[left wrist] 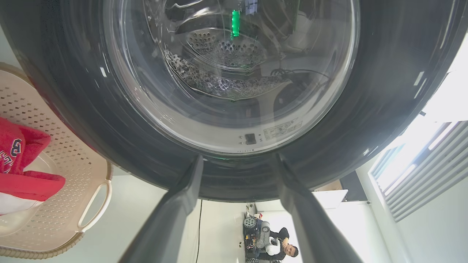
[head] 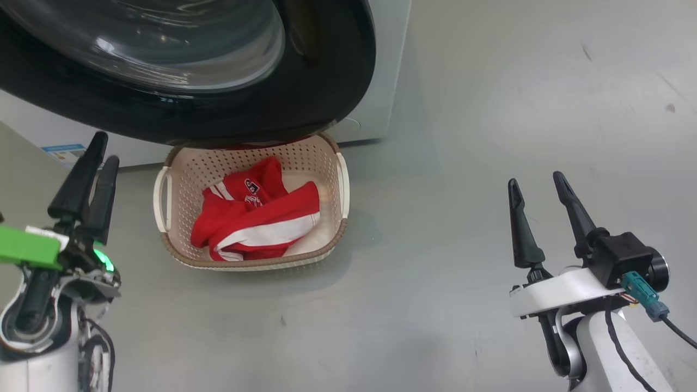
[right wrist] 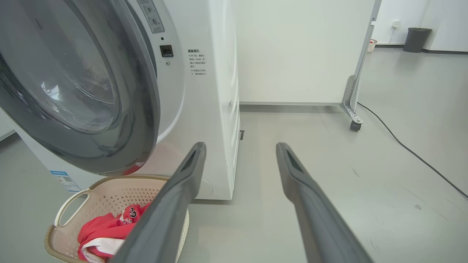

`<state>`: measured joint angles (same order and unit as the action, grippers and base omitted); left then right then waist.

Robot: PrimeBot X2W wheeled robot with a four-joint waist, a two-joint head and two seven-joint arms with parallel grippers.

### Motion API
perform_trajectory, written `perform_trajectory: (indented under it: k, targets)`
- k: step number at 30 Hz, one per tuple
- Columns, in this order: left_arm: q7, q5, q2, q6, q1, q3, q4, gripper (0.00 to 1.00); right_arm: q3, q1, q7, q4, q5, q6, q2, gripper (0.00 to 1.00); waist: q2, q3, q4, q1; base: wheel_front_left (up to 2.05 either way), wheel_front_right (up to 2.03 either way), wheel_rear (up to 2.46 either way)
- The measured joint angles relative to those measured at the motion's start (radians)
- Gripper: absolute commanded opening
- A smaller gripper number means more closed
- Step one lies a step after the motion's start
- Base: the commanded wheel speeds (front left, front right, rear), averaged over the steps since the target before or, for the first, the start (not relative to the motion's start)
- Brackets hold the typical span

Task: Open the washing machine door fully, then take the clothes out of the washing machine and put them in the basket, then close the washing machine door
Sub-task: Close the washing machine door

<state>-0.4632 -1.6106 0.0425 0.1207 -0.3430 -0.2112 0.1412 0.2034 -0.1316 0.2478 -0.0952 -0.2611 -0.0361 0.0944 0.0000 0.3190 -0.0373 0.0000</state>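
The glossy black washing machine door with its glass bowl hangs over the far rim of the basket; it stands open from the white washing machine. Red clothes with white stripes lie inside the cream basket. My left gripper is left of the basket, and in its wrist view it points up at the door, fingers apart and empty. Far to the right, my right gripper is open and empty over bare floor.
A black cable runs across the grey floor on the right. A white partition on a castor stands behind the machine, with a dark bin beyond. A person sits in the background of the left wrist view.
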Motion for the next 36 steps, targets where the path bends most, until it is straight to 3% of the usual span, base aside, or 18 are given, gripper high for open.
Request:
perform_trajectory:
  k: [11,17,23,30,36]
  targets:
    - [0.081,0.054,-0.008,0.000,0.162,0.024,-0.040,1.00,-0.012,0.057,0.000,-0.022,0.001,0.000,0.009,1.00,0.0000,-0.085,0.049,0.0000,0.00,0.00,0.00]
    - [0.157,0.181,-0.008,0.000,0.225,0.070,-0.101,1.00,-0.019,0.087,0.000,-0.031,0.001,-0.002,0.013,1.00,0.0000,-0.135,0.081,0.0000,0.00,0.00,0.00]
    - [0.263,0.371,0.003,0.000,0.257,0.143,-0.220,1.00,-0.026,0.102,0.000,-0.028,0.001,-0.002,0.024,1.00,0.0000,-0.185,0.118,0.0000,0.00,0.00,0.00]
    - [0.379,0.630,0.086,0.000,0.278,0.220,-0.319,1.00,-0.031,0.114,0.000,-0.015,0.009,-0.010,0.030,1.00,0.0000,-0.223,0.142,0.0000,0.00,0.00,0.00]
    - [0.466,0.839,0.132,0.001,0.360,0.249,-0.312,1.00,-0.031,0.126,0.000,-0.005,0.009,-0.011,0.032,1.00,0.0000,-0.241,0.145,0.0000,0.00,0.00,0.00]
